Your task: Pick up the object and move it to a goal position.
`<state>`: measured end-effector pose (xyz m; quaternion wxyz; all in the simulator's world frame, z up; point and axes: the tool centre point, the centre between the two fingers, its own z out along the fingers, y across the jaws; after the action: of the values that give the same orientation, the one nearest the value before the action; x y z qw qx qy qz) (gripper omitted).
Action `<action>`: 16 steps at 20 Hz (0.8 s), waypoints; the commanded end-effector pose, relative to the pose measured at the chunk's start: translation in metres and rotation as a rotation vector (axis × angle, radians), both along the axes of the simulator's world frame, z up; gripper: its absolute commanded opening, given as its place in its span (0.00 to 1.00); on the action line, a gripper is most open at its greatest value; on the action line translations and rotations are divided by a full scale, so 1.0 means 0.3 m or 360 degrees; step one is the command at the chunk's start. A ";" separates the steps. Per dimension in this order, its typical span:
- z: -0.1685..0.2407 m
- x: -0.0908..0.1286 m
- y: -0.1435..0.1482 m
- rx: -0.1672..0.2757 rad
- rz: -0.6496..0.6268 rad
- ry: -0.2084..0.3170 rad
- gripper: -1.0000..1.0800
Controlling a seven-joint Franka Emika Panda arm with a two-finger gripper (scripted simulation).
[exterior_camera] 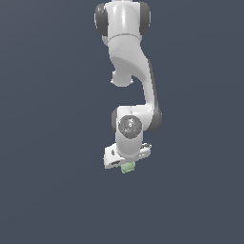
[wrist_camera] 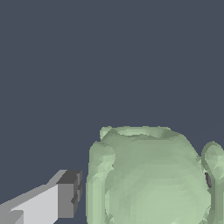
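Note:
The object [exterior_camera: 127,167] is a small pale green lump that shows just under the white hand of my gripper [exterior_camera: 126,163], low in the exterior view. It is narrower than the hand. In the wrist view the object [wrist_camera: 151,179] fills much of the picture, rounded and blocky with a raised rim. One grey-tipped finger [wrist_camera: 66,200] stands beside it with a thin gap between pad and object. The other finger is hidden behind the lump. The gripper is open and straddles the object.
A plain dark grey floor [exterior_camera: 47,190] lies all around. The white arm [exterior_camera: 131,71] rises above the hand toward the top of the exterior view. No goal marker shows.

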<state>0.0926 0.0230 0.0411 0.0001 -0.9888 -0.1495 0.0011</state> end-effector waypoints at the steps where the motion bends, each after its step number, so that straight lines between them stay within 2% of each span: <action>1: -0.007 0.005 0.000 0.0000 0.0000 -0.0003 0.96; 3: -0.003 0.006 0.000 0.0000 0.0000 -0.0003 0.96; 4: -0.003 0.006 0.000 0.0000 0.0000 -0.0003 0.00; 16: 0.000 0.005 0.000 0.0000 0.0000 -0.0003 0.00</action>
<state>0.0941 0.0230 0.0402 0.0000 -0.9888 -0.1495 0.0004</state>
